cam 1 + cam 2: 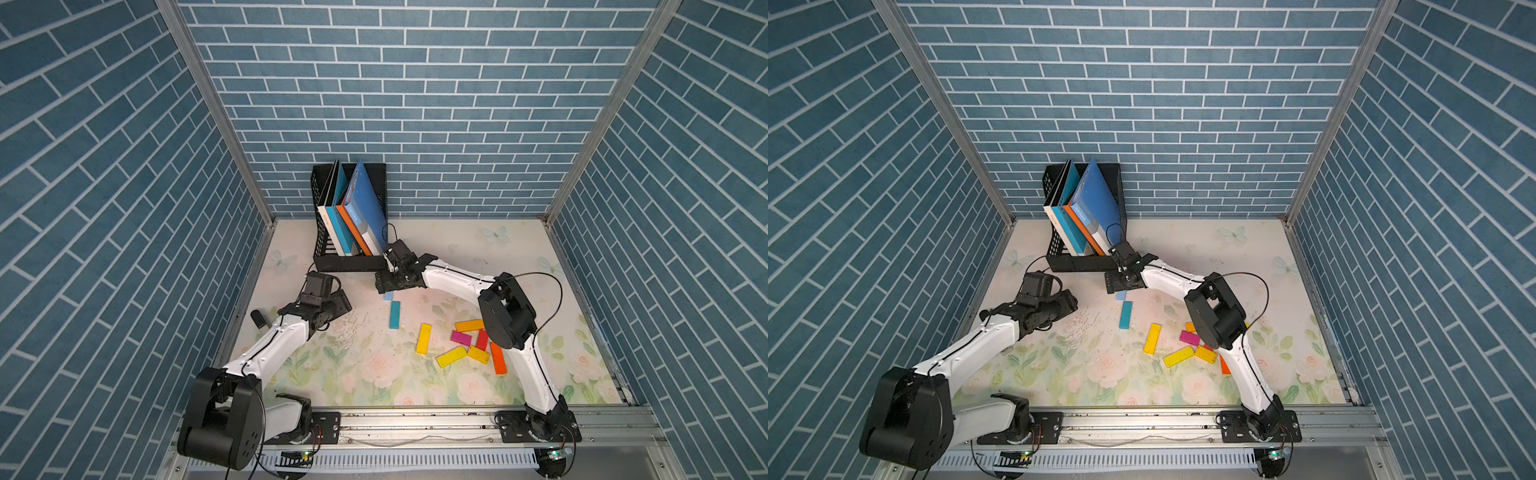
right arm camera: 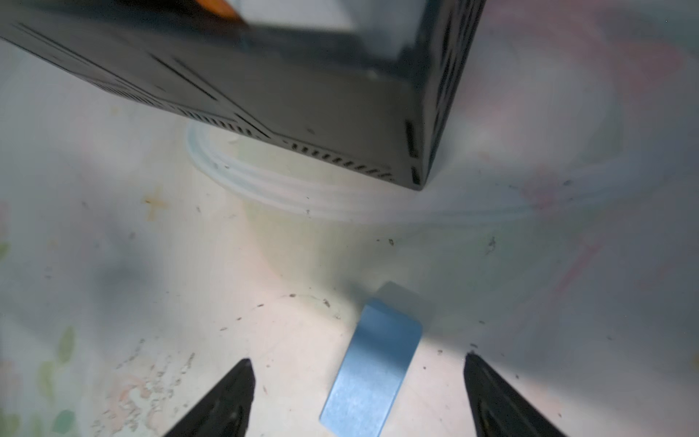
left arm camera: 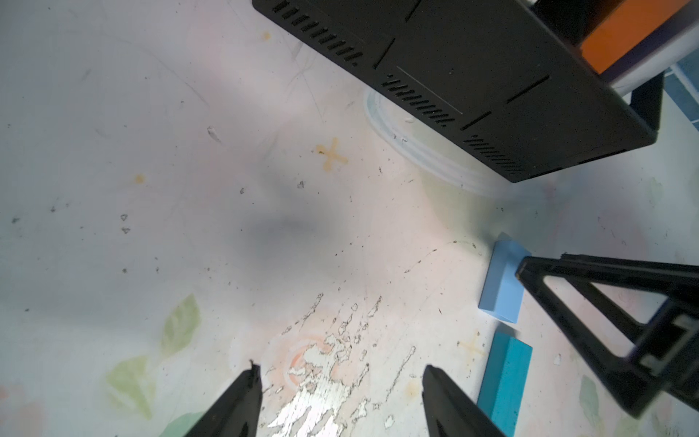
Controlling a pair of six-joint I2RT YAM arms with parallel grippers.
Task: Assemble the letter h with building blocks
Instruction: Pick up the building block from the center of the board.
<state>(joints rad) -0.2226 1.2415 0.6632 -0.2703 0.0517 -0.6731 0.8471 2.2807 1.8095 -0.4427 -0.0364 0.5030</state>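
A short light blue block (image 2: 374, 370) lies flat on the floral mat, just in front of the black rack. My right gripper (image 2: 357, 358) is open and low over it, one jaw on each side with a gap to the block. In both top views the wrist covers most of this block (image 1: 388, 295) (image 1: 1121, 295). A longer teal block (image 1: 395, 314) (image 3: 505, 382) lies just nearer than it. Further right lie a yellow block (image 1: 424, 338) and a loose pile of yellow, magenta (image 1: 460, 337), red and orange (image 1: 498, 358) blocks. My left gripper (image 3: 340, 367) hangs open over bare mat, holding nothing.
A black file rack (image 1: 349, 264) (image 3: 472, 75) (image 2: 302, 94) with leaning books stands at the back, close behind the right gripper. The right arm's elbow (image 1: 505, 316) overhangs the pile of blocks. Blue brick walls close in three sides.
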